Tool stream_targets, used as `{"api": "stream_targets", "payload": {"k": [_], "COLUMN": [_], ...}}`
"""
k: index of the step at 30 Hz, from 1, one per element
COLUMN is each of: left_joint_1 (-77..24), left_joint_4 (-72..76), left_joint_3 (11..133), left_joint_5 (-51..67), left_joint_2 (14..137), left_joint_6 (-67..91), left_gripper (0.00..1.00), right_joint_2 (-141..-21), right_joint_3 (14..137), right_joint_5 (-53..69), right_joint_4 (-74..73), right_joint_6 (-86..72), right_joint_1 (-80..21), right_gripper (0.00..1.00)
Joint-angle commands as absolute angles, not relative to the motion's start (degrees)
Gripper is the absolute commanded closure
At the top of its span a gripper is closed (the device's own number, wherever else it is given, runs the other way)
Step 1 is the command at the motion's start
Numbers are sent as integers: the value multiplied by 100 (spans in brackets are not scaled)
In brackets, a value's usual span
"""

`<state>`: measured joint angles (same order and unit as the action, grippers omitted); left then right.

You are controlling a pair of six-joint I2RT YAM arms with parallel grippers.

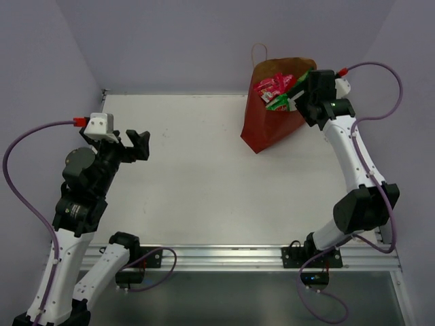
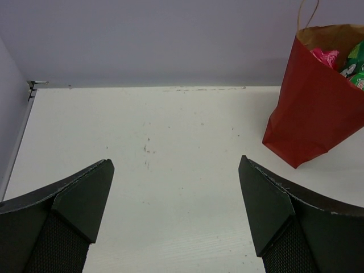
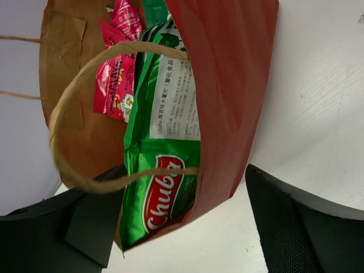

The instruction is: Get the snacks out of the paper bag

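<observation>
At the left, the left claw (image 1: 134, 145) hangs over the left part of the table (image 1: 204, 183), its jaws spread wide with nothing between them but bare tabletop. It is well apart from the work. Across the table, at the far right, stands the bag (image 1: 266, 129), leaning, its foot on the table and its open mouth turned up toward the right arm. The snacks (image 1: 275, 87) are all in it, red and green packets crowding the mouth, none lying on the table. The right claw (image 3: 193, 227) is at that mouth and is plainly the nearer one. Its jaws are released and wide, gripping nothing. In the wrist view one finger sits on the tan inner side of the bag under the handle (image 3: 68, 102), and the other is outside, over the table and clear of the red wall. Between them lie the wall and the near end of the chip bag (image 3: 162, 187). That packet runs lengthwise straight away from the claw into the bag, logo end nearest, with a candy packet (image 3: 116, 85) deeper in on its left. So the close would likely catch packet and wall together. The outer finger probably needs to come inside the wall first, then pull back along the packet's length.
</observation>
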<state>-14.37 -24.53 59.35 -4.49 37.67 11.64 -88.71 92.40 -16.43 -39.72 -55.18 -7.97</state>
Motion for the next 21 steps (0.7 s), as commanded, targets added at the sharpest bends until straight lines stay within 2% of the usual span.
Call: {"api": "stream_targets", "payload": {"k": [1, 8, 12, 19, 20, 21], "left_joint_1": [-1459, -1459, -1459, -1459, -1459, -1459], "left_joint_4": [-2399, -2399, -2391, -2417, -2434, -2461], "left_joint_3": [5906, 5827, 5810, 5888, 5915, 5959], "left_joint_5": [-334, -369, -299, -80, -27, 69], "left_joint_2": [3753, 3744, 3762, 3849, 3876, 3928], "left_joint_6": [1213, 1178, 1195, 1257, 1266, 1292], "left_gripper": [0, 0, 0, 0, 0, 0], "right_joint_2": [-9158, -9281, -9413, -9273, -9194, -9141], "right_joint_3": [9685, 9299, 9264, 9000, 8887, 8825], "right_joint_5": [-1986, -1820, -1626, -1328, -1249, -1213], "right_joint_4": [-4254, -4061, -4139, -4043, -4017, -3921], "right_joint_6": [-6029, -6152, -6065, -5748, -5635, -5564], "right_joint_1": [-800, -809, -817, -914, -940, -1001], "right_gripper": [13, 30, 45, 74, 83, 88]}}
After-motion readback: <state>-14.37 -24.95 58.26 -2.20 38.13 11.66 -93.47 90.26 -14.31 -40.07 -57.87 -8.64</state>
